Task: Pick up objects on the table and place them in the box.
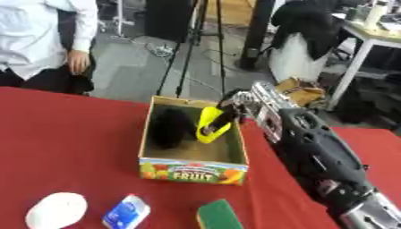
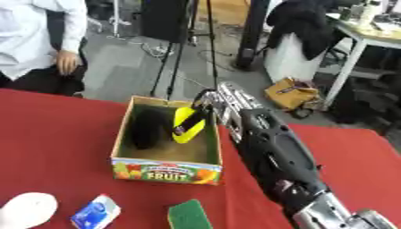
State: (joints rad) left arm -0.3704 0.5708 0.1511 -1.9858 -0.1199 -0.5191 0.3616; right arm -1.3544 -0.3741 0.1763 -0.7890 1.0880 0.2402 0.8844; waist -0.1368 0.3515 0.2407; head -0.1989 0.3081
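A: The right hand [image 1: 235,105] pinches the yellow thing [image 1: 210,125], hanging inside the box [image 1: 192,169] beside something black [image 1: 171,127].

B: Letting go askew, it may catch the box wall and tip out onto the table [image 1: 70,138].

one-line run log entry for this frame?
right hand: holding yellow object over box | black object inside | table: white, blue, green items
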